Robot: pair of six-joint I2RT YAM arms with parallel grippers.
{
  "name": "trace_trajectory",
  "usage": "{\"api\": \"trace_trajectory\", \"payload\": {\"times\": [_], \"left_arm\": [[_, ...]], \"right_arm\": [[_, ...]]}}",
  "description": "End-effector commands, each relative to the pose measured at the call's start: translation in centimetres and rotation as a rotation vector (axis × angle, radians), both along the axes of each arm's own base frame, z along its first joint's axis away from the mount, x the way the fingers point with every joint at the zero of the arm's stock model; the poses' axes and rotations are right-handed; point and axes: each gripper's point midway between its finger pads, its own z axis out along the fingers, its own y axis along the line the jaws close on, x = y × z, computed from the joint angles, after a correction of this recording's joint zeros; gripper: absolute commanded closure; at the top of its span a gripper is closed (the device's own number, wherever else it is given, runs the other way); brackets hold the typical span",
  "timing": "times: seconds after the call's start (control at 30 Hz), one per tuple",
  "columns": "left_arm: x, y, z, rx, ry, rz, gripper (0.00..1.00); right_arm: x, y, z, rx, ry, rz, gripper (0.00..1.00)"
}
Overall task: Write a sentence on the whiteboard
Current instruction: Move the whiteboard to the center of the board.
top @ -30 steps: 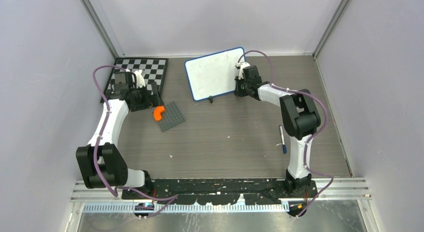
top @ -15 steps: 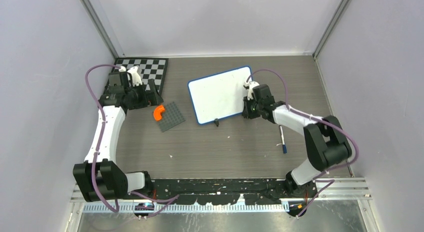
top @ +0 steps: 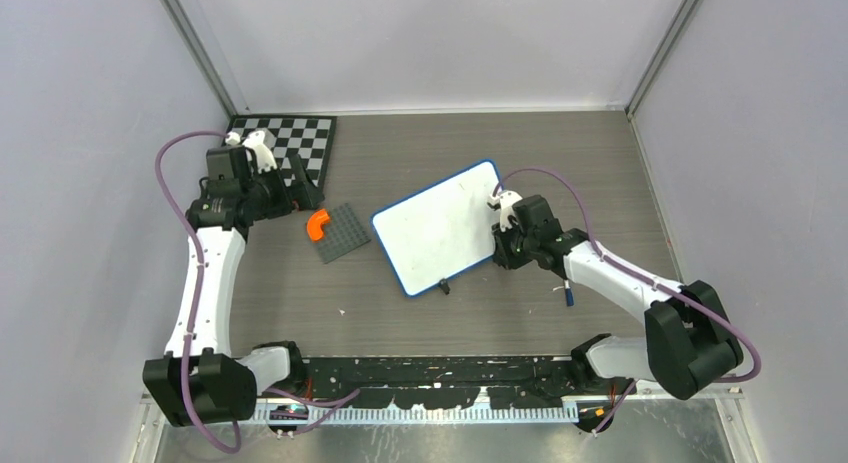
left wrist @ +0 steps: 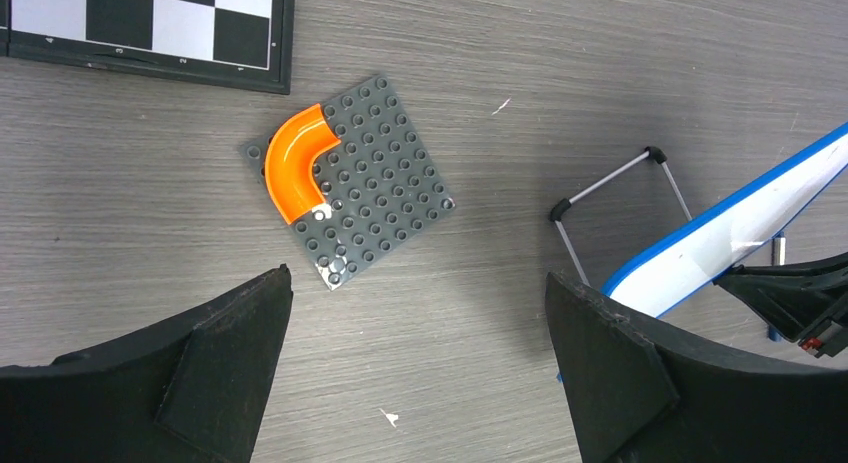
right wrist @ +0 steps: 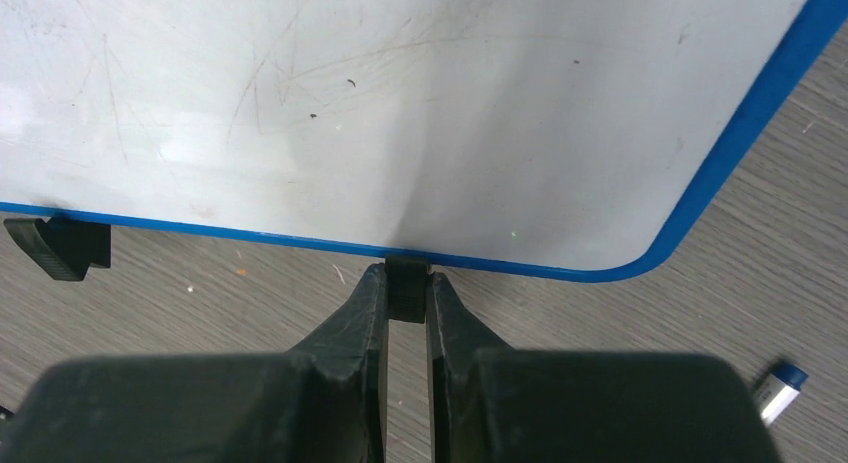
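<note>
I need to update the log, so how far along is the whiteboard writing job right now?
Done: nothing written; the whiteboard is blank. In hand: the right tool pinches a black foot at its blue edge; the left tool hangs open. Left: pick up the marker lying beside the right arm and write the sentence.

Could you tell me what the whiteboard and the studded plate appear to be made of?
Whiteboard: glossy white coated face, with soft glare and fine scratches; blue frame, likely plastic. Studded plate: matte grey moulded plastic, judging by its regular studs.
</note>
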Motion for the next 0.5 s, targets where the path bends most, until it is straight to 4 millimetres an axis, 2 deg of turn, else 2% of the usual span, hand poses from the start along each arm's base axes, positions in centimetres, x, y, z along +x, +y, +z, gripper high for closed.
{"api": "trace_trajectory", "payload": {"times": [0.0, 0.2, 0.27, 0.33, 0.4, 0.47], "left_arm": [[-0.5, 0.0, 2.4, 0.0, -0.067, 0.005, 0.0], [-0.5, -0.2, 2.7, -0.004, -0.075, -0.003, 0.0], [-0.6, -0.2, 2.7, -0.004, -0.076, -0.004, 0.0], [-0.6, -0.2, 2.6, -0.001, -0.075, -0.007, 0.0], [-0.6, -0.1, 2.6, 0.005, -0.079, -0.009, 0.0], [-0.6, -0.2, 2.7, 0.008, -0.081, -0.017, 0.0]], "right_arm": [[-0.6, 0.1, 1.0, -0.02, -0.049, 0.094, 1.0], [-1.0, -0.7, 0.3, -0.065, -0.048, 0.115, 1.0], [-0.9, -0.8, 0.2, -0.073, -0.045, 0.111, 0.96], [-0.9, -0.9, 0.2, -0.078, -0.043, 0.112, 0.84], [-0.9, -1.0, 0.5, -0.085, -0.046, 0.113, 0.67], [-1.0, -1.0, 1.1, -0.085, -0.048, 0.116, 0.57]]}}
